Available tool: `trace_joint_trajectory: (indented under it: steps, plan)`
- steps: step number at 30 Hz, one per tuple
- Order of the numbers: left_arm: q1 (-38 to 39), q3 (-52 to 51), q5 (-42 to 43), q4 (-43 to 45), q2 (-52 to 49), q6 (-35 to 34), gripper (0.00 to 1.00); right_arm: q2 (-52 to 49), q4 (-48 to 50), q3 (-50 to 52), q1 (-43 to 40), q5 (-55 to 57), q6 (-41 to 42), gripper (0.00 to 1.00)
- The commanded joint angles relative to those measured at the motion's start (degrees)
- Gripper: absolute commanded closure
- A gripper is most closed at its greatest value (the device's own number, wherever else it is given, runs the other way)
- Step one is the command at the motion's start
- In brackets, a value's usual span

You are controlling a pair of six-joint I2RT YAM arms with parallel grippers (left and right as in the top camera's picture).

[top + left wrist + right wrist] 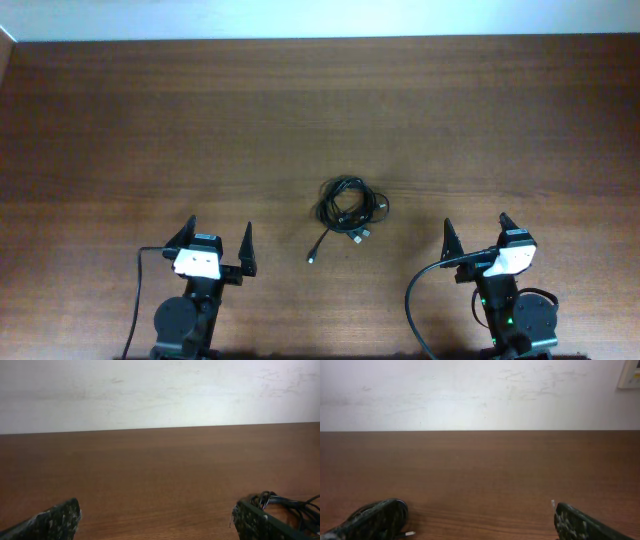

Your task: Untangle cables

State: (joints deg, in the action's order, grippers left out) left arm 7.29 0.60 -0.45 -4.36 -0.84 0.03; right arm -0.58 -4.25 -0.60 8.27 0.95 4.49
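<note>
Cables (350, 208) are seen overhead, coiled between the left gripper (220, 228) and right gripper (476, 225), both spread wide and empty, neither clearly nearer. One loose tail is pointed back toward the left arm. From the left wrist, cables (290, 507) are shown forward-right. From the right wrist, a plug (409, 534) is glimpsed low left.

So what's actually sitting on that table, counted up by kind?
Tangled bundle of black cables: 1 (the number of cords in it cannot be told)
Robot grippers: 0, the left gripper and the right gripper are held above the table, both open and empty
Total: 1
</note>
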Motion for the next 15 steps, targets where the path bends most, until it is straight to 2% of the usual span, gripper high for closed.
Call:
trace_joint_trajectory:
  steps: [1, 7, 8, 12, 15]
  plan:
    - [-0.33, -0.07, 1.09, 0.52, 0.55, 0.85, 0.01, 0.22, -0.39, 0.28, -0.42, 0.11, 0.22, 0.02]
    - [-0.33, 4.94, 1.09, 6.25, 0.55, 0.87, 0.01, 0.22, -0.42, 0.28, -0.42, 0.13, 0.22, 0.02]
    - [-0.33, 7.08, 1.22, 6.62, 0.55, 0.83, 0.01, 0.22, -0.39, 0.28, -0.42, 0.13, 0.22, 0.02]
    - [-0.33, 18.21, 11.1, 6.4, 0.55, 0.81, 0.01, 0.22, -0.42, 0.28, -0.42, 0.13, 0.22, 0.02]
    - [-0.33, 28.94, 11.17, 2.08, 0.39, 0.83, 0.01, 0.22, -0.42, 0.28, -0.42, 0.13, 0.22, 0.02]
